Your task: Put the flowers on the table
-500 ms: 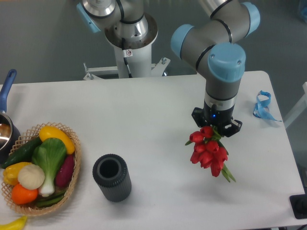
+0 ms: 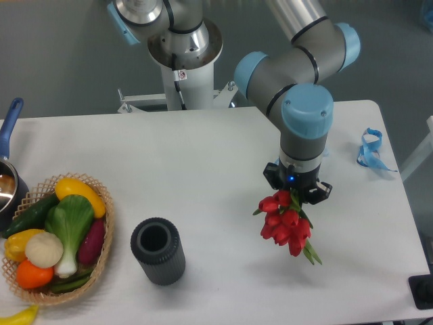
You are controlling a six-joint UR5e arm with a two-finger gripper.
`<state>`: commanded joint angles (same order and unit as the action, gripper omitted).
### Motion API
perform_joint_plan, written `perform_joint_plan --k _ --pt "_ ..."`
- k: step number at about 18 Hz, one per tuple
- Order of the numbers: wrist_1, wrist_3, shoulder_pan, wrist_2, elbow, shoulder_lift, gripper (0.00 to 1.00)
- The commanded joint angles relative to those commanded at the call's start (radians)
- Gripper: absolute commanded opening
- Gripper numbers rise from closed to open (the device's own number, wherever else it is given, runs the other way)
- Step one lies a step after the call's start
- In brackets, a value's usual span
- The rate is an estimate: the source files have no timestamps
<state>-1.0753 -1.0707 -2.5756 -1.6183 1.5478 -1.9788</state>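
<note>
Hanging from the gripper (image 2: pixel 295 192), the flowers (image 2: pixel 284 224) sit over the right part of the worktop (image 2: pixel 203 176), at about three o'clock from the dark cylinder (image 2: pixel 158 250) and well apart from it. The gripper looks closed on the bunch near its top, though the wrist hides the fingertips, so the exact hold is hard to read. Red buds cluster just under the gripper, and green stems trail toward five o'clock.

The bunch looks light and soft; the stems probably bend and the buds would crush under a hard squeeze. The bundled stems seem the safest place to take hold, not the heads. Being loose and limp, it will likely flop when set down, so it should be lowered until it lies on the worktop before release.

The wicker basket (image 2: pixel 101 261) of vegetables lies far off at nine o'clock.
</note>
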Motion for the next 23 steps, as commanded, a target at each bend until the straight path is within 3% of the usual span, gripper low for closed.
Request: perform_joint_plan --k 4,8,11,18,20,21,22,23 --pt "0.006 0.003 0.009 0.002 0.009 -0.024 0.39" --pt "0.086 0.005 0.047 0.000 0.014 -0.067 0.39" --pt "0.101 0.006 0.063 0.002 0.014 -0.090 0.40" --pt "0.150 0.006 0.069 0.012 0.014 -0.120 0.62" --pt "0.159 0.006 0.069 0.014 0.012 -0.123 0.78" --pt "0.166 0.005 0.069 0.014 0.014 -0.123 0.93" --pt "0.166 0.006 0.069 0.012 0.015 -0.123 1.00" --pt "0.166 0.006 0.069 0.012 0.017 -0.120 1.00"
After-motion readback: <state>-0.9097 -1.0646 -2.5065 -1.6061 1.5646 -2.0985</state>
